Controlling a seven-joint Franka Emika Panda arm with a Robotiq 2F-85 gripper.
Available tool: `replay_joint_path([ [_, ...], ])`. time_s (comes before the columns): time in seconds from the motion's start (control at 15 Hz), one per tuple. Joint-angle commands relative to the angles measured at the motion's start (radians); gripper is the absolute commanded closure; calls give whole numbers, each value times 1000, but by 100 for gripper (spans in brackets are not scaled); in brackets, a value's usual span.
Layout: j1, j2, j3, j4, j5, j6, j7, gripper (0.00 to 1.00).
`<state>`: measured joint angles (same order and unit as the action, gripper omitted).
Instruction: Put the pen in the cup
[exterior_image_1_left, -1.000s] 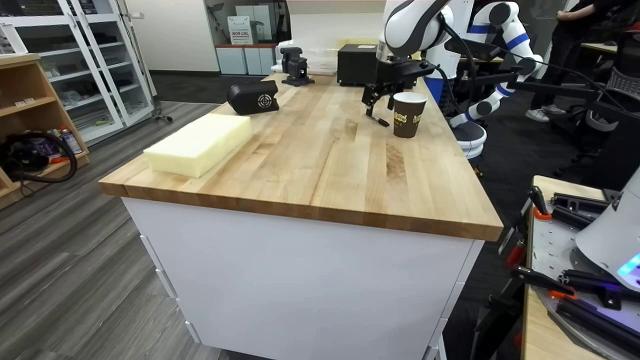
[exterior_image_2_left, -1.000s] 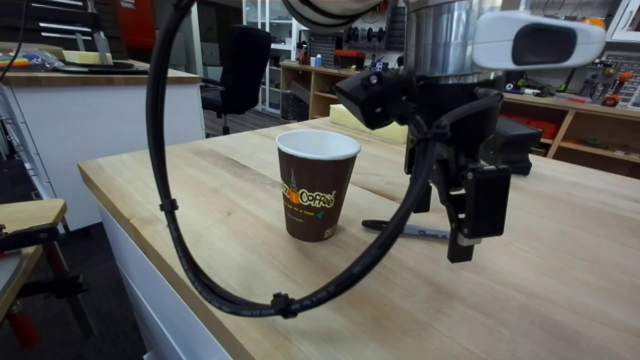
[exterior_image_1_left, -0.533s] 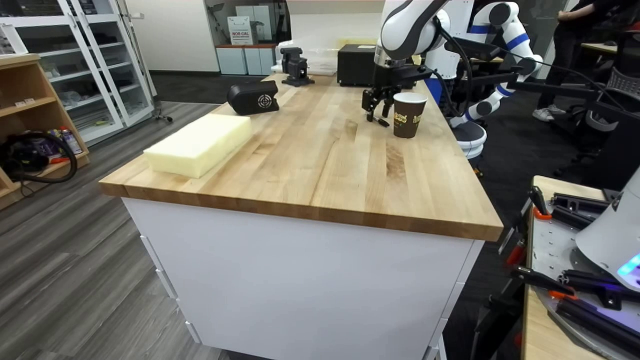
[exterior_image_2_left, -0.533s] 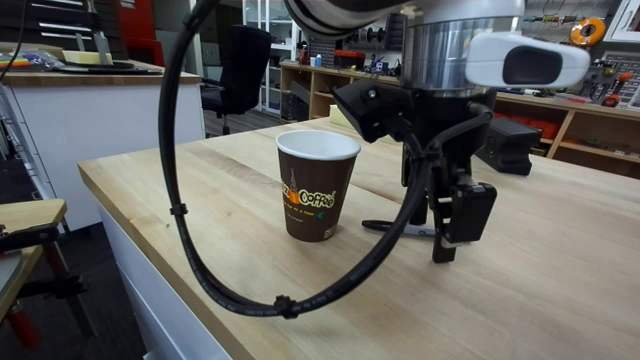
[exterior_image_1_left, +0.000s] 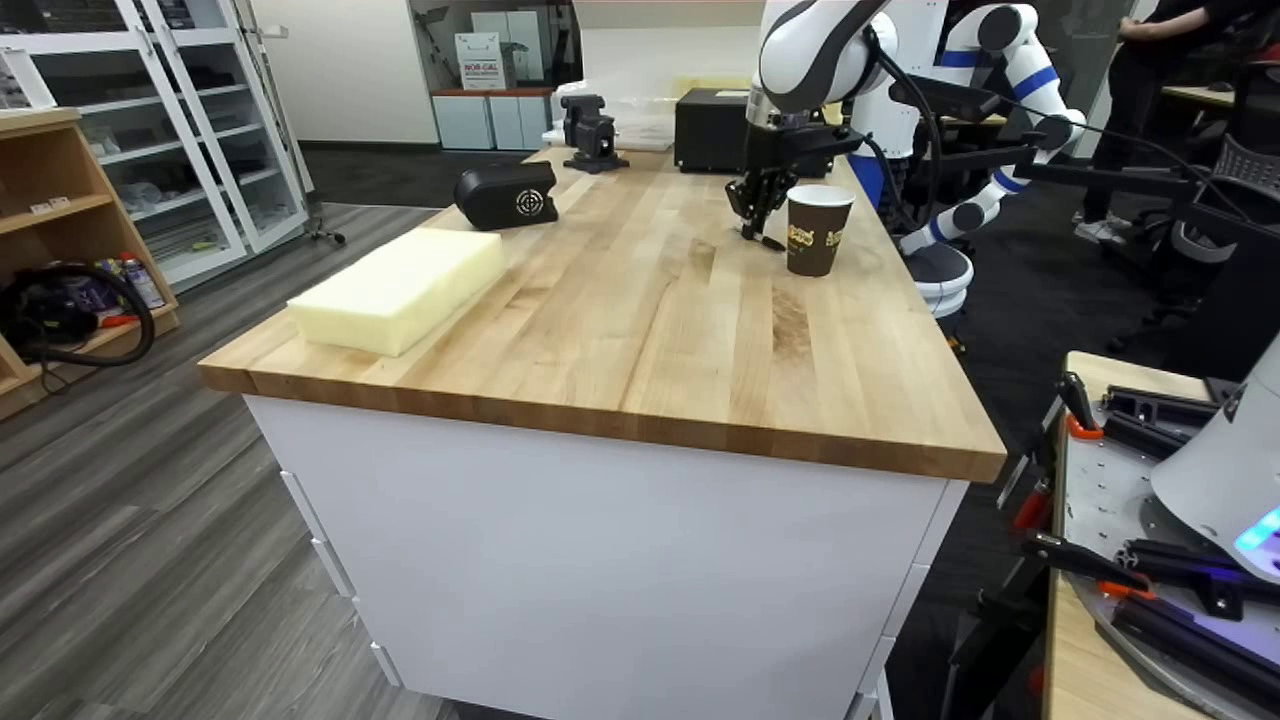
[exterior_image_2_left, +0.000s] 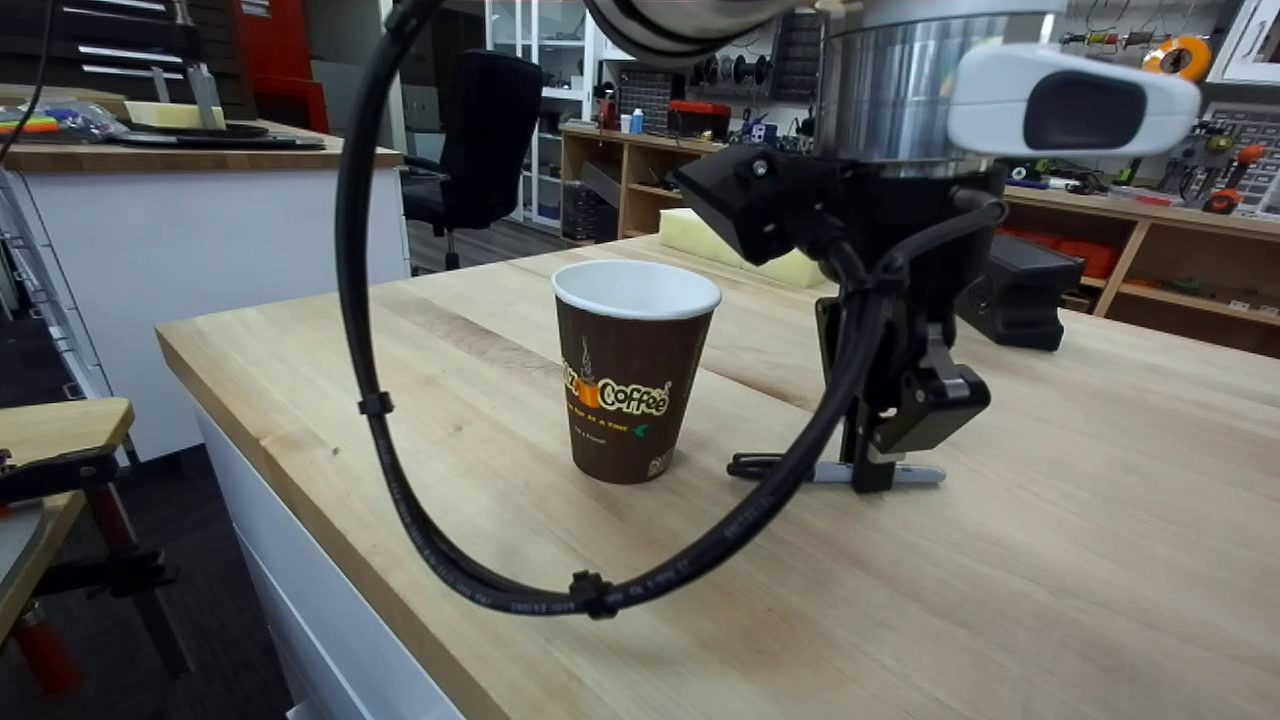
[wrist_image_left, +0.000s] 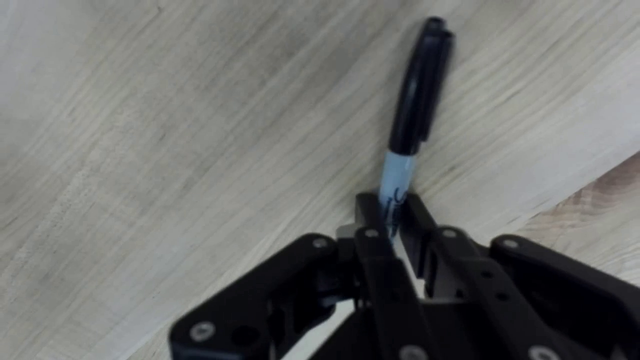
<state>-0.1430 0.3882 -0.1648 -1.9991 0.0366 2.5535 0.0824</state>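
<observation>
1 table (exterior_image_1_left: 640, 340), wooden, under the task items. 1 gripper (wrist_image_left: 392, 212), low over the table; jaws apart a moment ago, now together. 1 cup (exterior_image_2_left: 630, 370), upright, same spot, near the gripper, not touching it. 1 pen (wrist_image_left: 407, 131) here, slightly shifted, clamped by its barrel between those jaws, cap end nearer the cup, not in it yet; can't tell if it's off the table. Grasp looks done, so lift, carry and drop should remain.
</observation>
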Motion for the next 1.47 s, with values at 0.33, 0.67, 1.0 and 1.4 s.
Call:
replay_joint_path([
  [0.33, -4, -61, 5, 13, -2, -182, 0, 97],
  [0.67, 8, -105, -1, -1, -29, -169, 11, 97],
  [1.0, 15, -138, -5, -6, -55, -166, 26, 97],
  [1.4, 25, -177, -4, -6, -100, -179, 46, 97],
])
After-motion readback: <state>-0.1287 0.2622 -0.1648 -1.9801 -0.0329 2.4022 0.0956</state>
